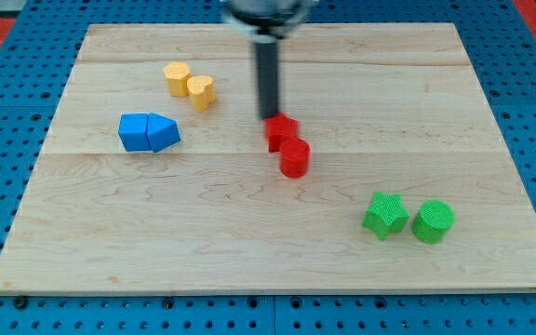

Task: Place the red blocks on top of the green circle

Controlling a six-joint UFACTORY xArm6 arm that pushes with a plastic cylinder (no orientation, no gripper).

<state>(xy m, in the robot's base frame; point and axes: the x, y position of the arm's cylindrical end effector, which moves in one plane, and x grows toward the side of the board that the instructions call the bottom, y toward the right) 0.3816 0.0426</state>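
Two red blocks sit touching near the board's middle: an angular one (281,132) and, just below and right of it, a red cylinder (294,158). The green circle, a green cylinder (433,221), stands at the view's lower right, well apart from the red blocks. My tip (269,115) comes down from the view's top and ends right at the upper left edge of the angular red block, touching or almost touching it.
A green star-shaped block (385,215) stands just left of the green cylinder. Two yellow blocks (177,78) (201,92) lie at upper left. Two blue blocks (135,132) (163,133) touch each other at the left. The wooden board (277,251) lies on a blue pegboard.
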